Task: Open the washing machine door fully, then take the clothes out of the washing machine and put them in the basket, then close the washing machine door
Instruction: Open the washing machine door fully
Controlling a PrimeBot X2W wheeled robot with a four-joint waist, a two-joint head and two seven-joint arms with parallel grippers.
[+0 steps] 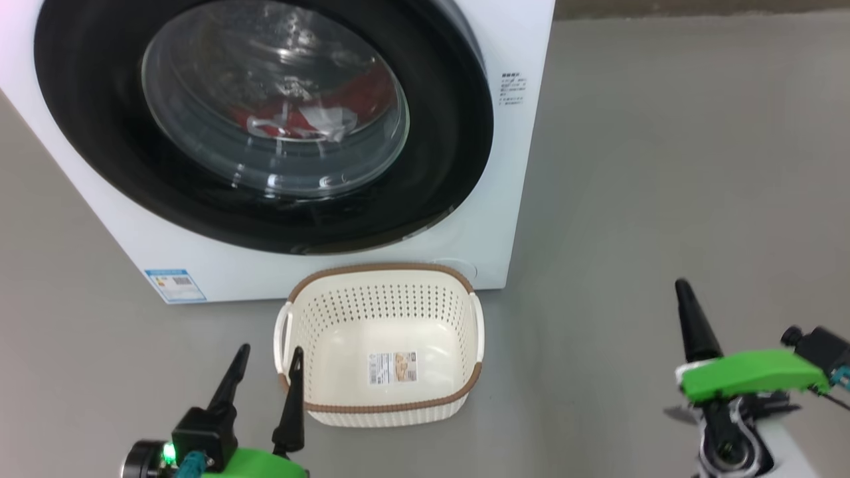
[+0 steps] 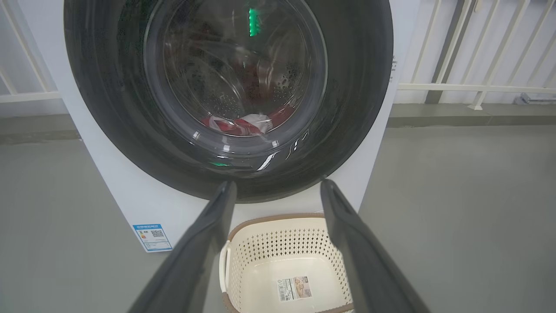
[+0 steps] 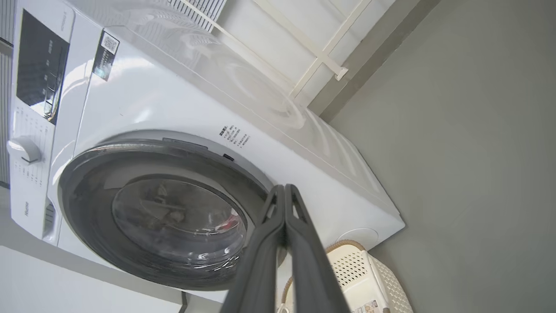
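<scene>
The head view looks forward and down on the washing machine door (image 1: pixel 86 119) and the basket (image 1: pixel 378 415) before it. The left wrist view faces this door low, near and straight. The right wrist view, rolled sideways, looks from the right. All three share door and basket.

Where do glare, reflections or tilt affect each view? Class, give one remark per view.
Head view: white glints on the washing machine door partly veil the clothes. Left wrist view: a green light reflects in the door's window. Right wrist view: the washing machine mirrors pale shapes on its glossy side, and the scene sits tilted.
</scene>
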